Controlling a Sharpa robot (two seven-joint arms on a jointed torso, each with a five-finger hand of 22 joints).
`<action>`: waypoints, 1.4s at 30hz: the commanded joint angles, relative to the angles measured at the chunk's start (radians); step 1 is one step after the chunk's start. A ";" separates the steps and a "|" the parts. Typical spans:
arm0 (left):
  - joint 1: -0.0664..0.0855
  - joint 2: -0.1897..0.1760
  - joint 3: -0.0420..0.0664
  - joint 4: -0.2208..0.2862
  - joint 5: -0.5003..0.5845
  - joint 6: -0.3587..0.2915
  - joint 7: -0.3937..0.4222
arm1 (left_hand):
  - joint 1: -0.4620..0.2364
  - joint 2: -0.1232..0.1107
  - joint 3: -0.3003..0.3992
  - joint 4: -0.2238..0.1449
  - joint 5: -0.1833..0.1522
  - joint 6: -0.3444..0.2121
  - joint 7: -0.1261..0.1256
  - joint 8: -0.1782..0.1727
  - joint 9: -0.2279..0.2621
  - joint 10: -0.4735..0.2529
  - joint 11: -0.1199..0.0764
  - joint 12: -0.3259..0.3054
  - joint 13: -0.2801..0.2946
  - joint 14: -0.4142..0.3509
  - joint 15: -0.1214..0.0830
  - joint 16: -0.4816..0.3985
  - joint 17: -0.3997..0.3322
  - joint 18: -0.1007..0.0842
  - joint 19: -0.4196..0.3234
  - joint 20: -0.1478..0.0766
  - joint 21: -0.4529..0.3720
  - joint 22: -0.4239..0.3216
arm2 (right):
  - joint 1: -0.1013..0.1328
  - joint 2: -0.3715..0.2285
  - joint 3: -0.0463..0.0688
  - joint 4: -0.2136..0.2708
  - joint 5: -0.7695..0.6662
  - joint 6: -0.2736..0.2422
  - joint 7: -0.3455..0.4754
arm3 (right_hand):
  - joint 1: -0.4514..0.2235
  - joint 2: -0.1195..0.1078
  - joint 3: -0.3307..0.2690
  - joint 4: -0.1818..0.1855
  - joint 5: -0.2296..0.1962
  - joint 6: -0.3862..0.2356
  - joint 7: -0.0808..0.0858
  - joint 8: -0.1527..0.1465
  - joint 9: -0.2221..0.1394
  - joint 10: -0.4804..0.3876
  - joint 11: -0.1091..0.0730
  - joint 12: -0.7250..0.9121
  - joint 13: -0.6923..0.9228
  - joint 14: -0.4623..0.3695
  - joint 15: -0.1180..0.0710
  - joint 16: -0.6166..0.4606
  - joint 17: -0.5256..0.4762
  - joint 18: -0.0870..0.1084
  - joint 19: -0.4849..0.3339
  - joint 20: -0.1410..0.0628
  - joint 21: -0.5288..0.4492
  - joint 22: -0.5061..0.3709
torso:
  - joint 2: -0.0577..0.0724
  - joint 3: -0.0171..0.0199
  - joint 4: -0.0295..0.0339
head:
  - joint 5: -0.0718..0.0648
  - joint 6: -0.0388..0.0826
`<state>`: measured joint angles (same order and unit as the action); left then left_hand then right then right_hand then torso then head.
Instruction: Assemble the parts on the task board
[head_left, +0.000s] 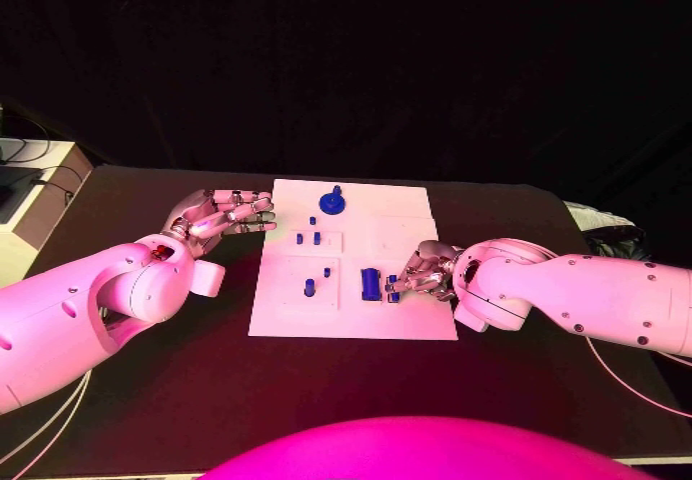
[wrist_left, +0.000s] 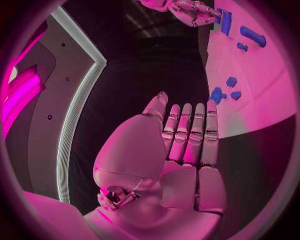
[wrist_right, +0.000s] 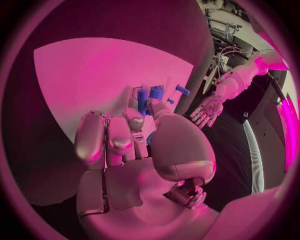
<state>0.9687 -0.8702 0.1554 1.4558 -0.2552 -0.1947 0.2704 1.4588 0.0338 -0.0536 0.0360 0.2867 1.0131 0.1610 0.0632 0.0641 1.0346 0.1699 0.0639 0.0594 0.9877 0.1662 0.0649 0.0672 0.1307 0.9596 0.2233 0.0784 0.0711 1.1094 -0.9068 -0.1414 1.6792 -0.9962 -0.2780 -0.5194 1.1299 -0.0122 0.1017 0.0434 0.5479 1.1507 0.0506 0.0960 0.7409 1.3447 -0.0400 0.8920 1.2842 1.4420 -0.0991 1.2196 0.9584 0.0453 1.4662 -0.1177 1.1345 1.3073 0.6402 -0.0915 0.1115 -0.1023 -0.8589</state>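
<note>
The white task board (head_left: 353, 300) lies mid-table with several blue parts on it. A blue gear-like part (head_left: 332, 203) stands near its far edge, and small pegs (head_left: 307, 238) sit left of centre. A larger blue block (head_left: 371, 284) stands near the right side, and beside it is a narrow blue part (head_left: 392, 288). My right hand (head_left: 428, 272) is curled over the board's right side, and its thumb and fingertips pinch that narrow part (wrist_right: 142, 99). My left hand (head_left: 224, 215) hovers just off the board's left edge. It is open, with straight fingers (wrist_left: 187, 135) holding nothing.
The board (wrist_left: 250, 100) lies close beside my left hand, with small blue parts (wrist_left: 217, 95) near its fingertips. My left hand (wrist_right: 209, 107) also appears across the board in the right wrist view. Bare black table (head_left: 173, 390) surrounds the board. A pale box (head_left: 22, 215) stands at the far left edge.
</note>
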 joint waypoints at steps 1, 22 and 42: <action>0.000 0.001 0.000 0.003 -0.002 0.016 0.005 | -0.003 0.007 0.001 -0.001 -0.001 0.000 0.005 0.000 0.000 -0.007 -0.003 -0.002 0.000 -0.006 0.002 -0.004 -0.001 0.018 0.000 0.004 -0.005 -0.001 | -0.002 0.001 0.000 -0.004 -0.031 0.029 -0.001 | 0.002 0.010 0.301 -0.306 0.006 0.004 0.001 0.001 0.000 0.013 -0.005 0.002 -0.001 -0.002 -0.004 -0.005 -0.001 0.012 0.019 0.003 -0.003 0.154 | 0.000 -0.0001 0.0004 | -0.001 0.000; 0.000 -0.001 0.000 0.004 -0.002 0.016 0.004 | -0.005 0.008 -0.003 -0.002 -0.001 -0.001 0.009 0.000 0.000 -0.008 -0.002 -0.002 0.000 -0.008 0.002 -0.004 -0.001 0.019 0.000 0.005 -0.005 -0.001 | -0.008 0.014 -0.001 -0.025 -0.044 0.017 -0.007 | 0.048 0.004 0.011 -0.154 -0.107 0.042 -0.026 -0.023 -0.121 0.007 -0.012 -0.001 -0.002 -0.002 -0.008 -0.010 -0.006 0.006 0.022 -0.002 -0.021 0.152 | 0.001 -0.0001 0.0004 | 0.002 -0.002; 0.000 -0.004 0.000 0.005 -0.002 0.015 0.003 | -0.005 0.008 -0.005 -0.001 -0.001 -0.003 0.009 0.000 0.000 -0.009 -0.001 -0.002 0.000 -0.009 0.003 -0.004 -0.001 0.020 0.000 0.005 -0.005 -0.001 | -0.011 0.013 -0.001 -0.026 -0.034 0.001 -0.010 | 0.026 0.059 -0.090 -0.057 -0.026 0.052 -0.031 -0.013 -0.123 0.014 -0.014 0.005 -0.002 -0.001 -0.010 -0.002 0.005 0.005 0.026 -0.003 -0.012 0.154 | 0.000 0.0003 -0.0002 | 0.001 -0.001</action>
<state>0.9686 -0.8745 0.1550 1.4576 -0.2553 -0.1938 0.2683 1.4589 0.0338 -0.0536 0.0359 0.2868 1.0095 0.1646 0.0632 0.0641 1.0346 0.1698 0.0639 0.0594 0.9842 0.1698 0.0649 0.0672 0.1307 0.9597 0.2233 0.0784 0.0712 1.1015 -0.8940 -0.1405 1.6538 -1.0279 -0.2845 -0.5244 1.1498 0.0324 0.0047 -0.0159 0.5140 1.1967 0.0191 0.0765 0.6167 1.3535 -0.0457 0.8920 1.2815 1.4404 -0.1051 1.2141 0.9622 0.0454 1.4662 -0.1177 1.1162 1.3078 0.6406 -0.0915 0.1115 -0.1010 -0.8591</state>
